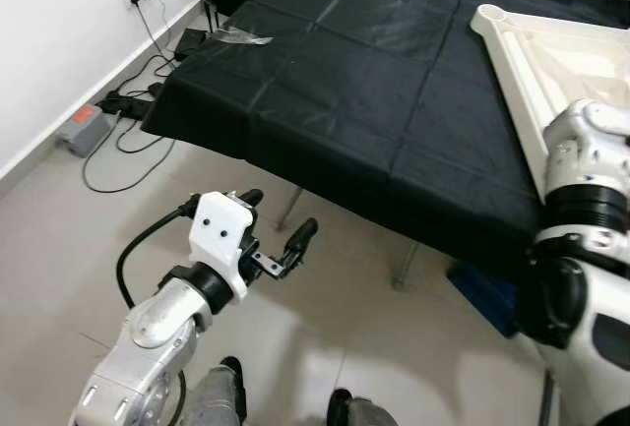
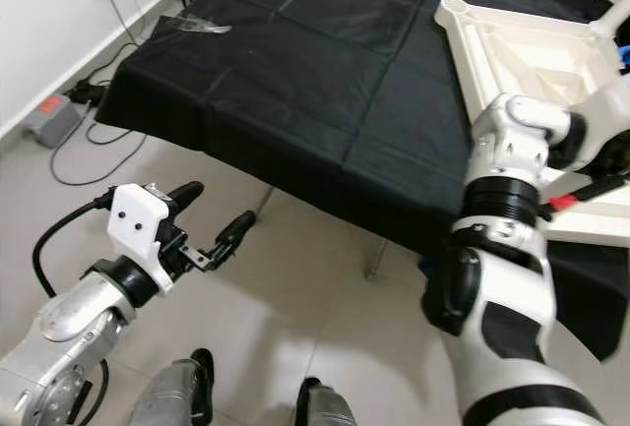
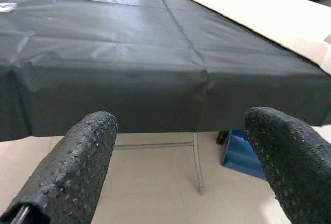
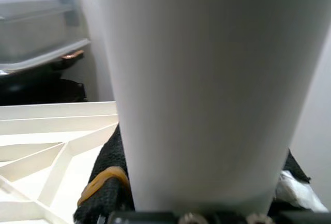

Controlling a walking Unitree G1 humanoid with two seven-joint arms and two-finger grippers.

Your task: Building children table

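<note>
Two pincers are working unevenly: my right pincer (image 4: 201, 203) is clamping a white table leg (image 4: 207, 89) upright over the upturned white tabletop (image 1: 551, 62) lying on the black-covered worktop (image 1: 374, 82), while my left pincer (image 1: 281, 239) is hanging open and empty off the worktop's near edge. I'm worrying that the leg is blocking my right wrist view. It could miss its socket or tilt and jam.

Worktop (image 1: 325, 82) under creased black cloth, metal legs on tiled floor (image 1: 59, 239). White ribbed tabletop panel (image 2: 532, 52) lies flat at right side. Clear plastic scrap (image 1: 241, 38) near far left corner.
</note>
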